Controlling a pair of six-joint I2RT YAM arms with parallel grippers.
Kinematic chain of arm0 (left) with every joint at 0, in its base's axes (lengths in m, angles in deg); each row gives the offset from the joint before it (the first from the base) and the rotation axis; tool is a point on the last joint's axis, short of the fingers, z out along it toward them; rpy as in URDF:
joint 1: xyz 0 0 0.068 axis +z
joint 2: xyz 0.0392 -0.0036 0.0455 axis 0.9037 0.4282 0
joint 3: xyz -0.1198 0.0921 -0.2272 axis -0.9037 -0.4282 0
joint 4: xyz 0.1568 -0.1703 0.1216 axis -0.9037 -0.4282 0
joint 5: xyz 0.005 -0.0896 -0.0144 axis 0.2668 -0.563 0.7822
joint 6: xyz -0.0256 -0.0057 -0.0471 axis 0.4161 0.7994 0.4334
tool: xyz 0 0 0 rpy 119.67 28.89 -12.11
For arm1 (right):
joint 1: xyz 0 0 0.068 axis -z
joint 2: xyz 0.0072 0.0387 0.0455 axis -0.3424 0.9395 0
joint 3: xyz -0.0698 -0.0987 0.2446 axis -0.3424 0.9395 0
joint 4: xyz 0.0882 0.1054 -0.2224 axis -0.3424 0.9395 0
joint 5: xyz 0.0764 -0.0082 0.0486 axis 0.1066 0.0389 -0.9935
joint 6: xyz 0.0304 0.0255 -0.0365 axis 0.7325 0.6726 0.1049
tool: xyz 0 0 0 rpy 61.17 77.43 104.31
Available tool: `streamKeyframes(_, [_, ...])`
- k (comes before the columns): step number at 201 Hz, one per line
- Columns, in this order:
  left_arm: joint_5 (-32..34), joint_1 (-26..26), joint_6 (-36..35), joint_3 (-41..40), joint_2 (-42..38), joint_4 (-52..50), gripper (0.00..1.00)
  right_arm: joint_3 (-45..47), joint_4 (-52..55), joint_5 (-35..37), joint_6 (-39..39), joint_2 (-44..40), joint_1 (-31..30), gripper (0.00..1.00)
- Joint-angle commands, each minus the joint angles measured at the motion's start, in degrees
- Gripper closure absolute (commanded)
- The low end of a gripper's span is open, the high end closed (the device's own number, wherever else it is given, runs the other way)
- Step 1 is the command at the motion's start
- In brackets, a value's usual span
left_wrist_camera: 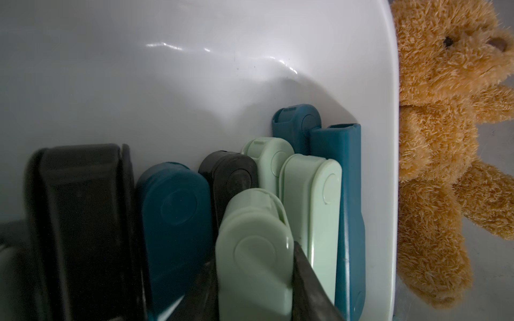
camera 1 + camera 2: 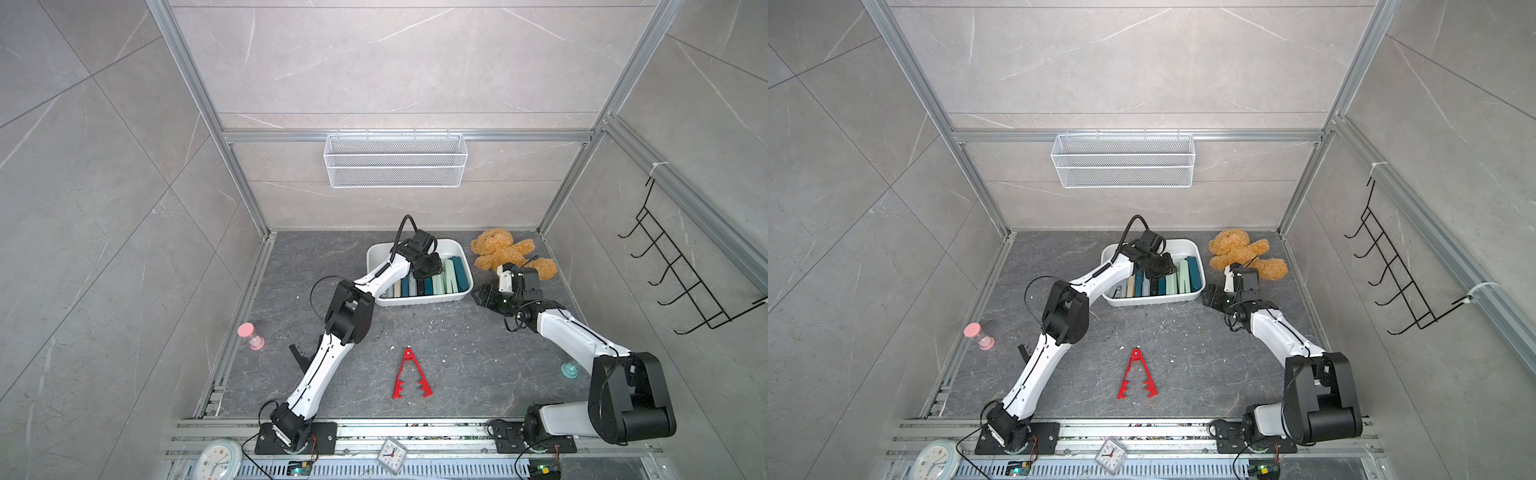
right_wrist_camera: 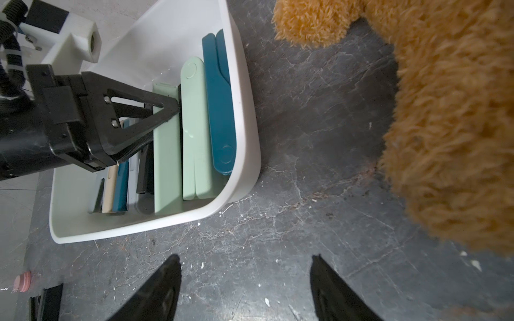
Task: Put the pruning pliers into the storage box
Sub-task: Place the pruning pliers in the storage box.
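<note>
Grips a mint green pruning pliers [image 1: 254, 250] between the left jaws, closed to a narrow gap on its flat sides, low inside the storage box [image 2: 376, 253]. Stands on edge there in a tight row with others: just beside the jaws on the side away from the teddy bear [image 2: 498, 251], a dark teal pliers [image 1: 175, 205] and a black pliers [image 1: 228, 175]; just beside them on the bear's side, two more mint pliers [image 1: 311, 200], then a dark teal pair [image 1: 349, 194] against the box wall. Farther along the row from the jaws, a beige pliers [image 3: 110, 189] among others, partly hidden under the left arm [image 2: 320, 374] in both top views. Spreads the right jaws wide, nothing between them, over bare table [image 3: 292, 222], just beside the box's corner and near the bear. Lying in an open V on the table, well apart from both sets of jaws: a red toothed pliers [image 2: 409, 376]. Half hidden behind the left arm, also on the table and far from the jaws: a dark pliers [image 2: 298, 353].
</note>
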Motion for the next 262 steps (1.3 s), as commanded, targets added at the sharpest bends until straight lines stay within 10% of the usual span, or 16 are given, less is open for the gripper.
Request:
streamKeyframes(1, [-1.54,-0.34,0.76,2.6,0.17,0.99,0.77,0.83,-1.17,-0.98,0.9,-0.35,0.32,0.26])
streamKeyframes(63, [-1.42,-0.37,0.29,2.5,-0.98,0.43,0.47,1.36,-0.59,-1.73,-0.04,-0.16,0.41,0.27])
streamKeyframes(110, [-0.09,-0.43,-1.56,1.24,-3.09,0.37,0.45,1.76,-0.27,-3.57,-1.38,-0.25,0.38,0.27])
streamKeyframes(262, [0.16,-0.05,-2.74,-0.86,-8.56,-0.94,0.83,1.54,-0.66,-4.68,-0.61,1.16,0.42,0.28])
